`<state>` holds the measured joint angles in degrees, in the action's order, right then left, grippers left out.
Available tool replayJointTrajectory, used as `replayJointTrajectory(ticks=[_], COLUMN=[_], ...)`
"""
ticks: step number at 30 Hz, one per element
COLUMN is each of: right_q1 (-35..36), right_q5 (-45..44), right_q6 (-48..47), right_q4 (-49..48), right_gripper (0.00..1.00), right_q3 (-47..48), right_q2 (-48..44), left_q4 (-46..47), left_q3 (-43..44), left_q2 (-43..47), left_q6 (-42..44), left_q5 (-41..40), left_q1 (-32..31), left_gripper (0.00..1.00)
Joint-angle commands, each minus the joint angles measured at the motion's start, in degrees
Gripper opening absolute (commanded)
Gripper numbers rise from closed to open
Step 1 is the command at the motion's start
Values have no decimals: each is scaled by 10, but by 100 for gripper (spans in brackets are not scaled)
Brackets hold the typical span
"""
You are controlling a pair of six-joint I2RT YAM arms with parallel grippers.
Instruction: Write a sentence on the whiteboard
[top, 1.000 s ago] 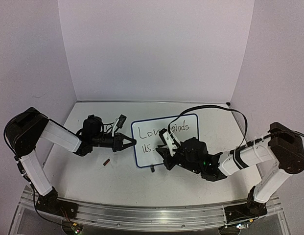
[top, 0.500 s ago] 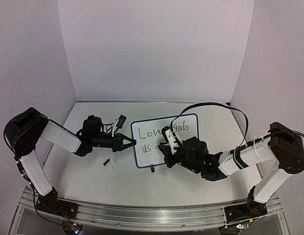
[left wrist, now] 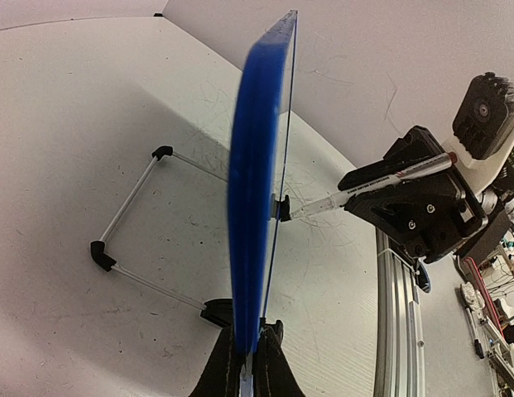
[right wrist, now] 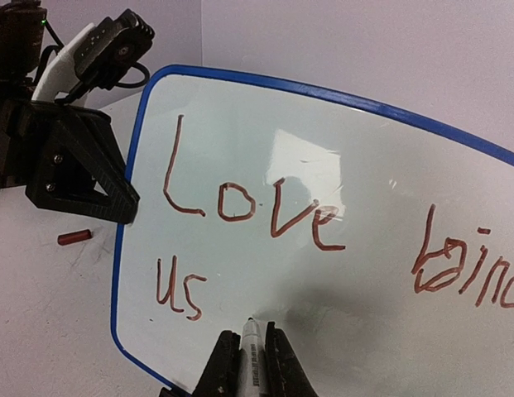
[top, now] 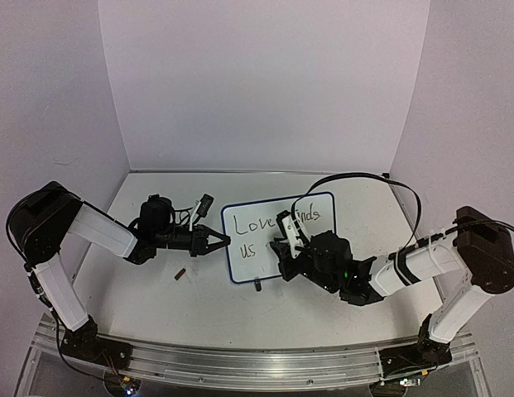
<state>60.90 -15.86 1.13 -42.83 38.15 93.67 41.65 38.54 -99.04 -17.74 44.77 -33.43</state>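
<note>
Left tool (top: 217,241): jaws pinched on the blue rim of the board (right wrist: 364,157) at its left edge, bracing it. The board stands near upright ahead of this tool, running off to the tool's right. It is propped on a wire stand (left wrist: 102,255) behind it, feet on the tabletop (top: 157,306). The left arm is low, forearm about level, wrist in line with the board's edge.

Sentence (right wrist: 250,211): red-brown marker. Top line reads "Love", then "bind…", cut off by the frame edge. Lower line has only "us".

Right tool (right wrist: 250,357): narrow, closed on a marker (right wrist: 251,332) that juts forward between the fingers. The tip sits at the board face just right of "us"; contact or a hair off, cannot tell. The right arm has its elbow out to the right, forearm slanting in, wrist aimed at the board face.

Step, as I read it: mid-writing, with the next word on line two about to start. The next move calls for light, even pressure and small strokes carried rightward from the tip. The left grip must hold firm, since a hard push could rock the board back.
</note>
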Motion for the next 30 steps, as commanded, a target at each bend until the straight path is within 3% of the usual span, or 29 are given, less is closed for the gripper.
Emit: replayJointTrajectory(ticks=[1, 30], right_q1=[1, 10], right_q5=[-21, 6], right_q6=[5, 37], right_q4=[-23, 26], right_gripper=[0, 0], right_q3=[28, 19], right_q2=[11, 24], left_q4=[17, 16], left_q3=[0, 1], left_q2=[19, 24], left_q6=[12, 15], left_q5=[-13, -14], left_q1=[1, 1], left_gripper=[0, 0])
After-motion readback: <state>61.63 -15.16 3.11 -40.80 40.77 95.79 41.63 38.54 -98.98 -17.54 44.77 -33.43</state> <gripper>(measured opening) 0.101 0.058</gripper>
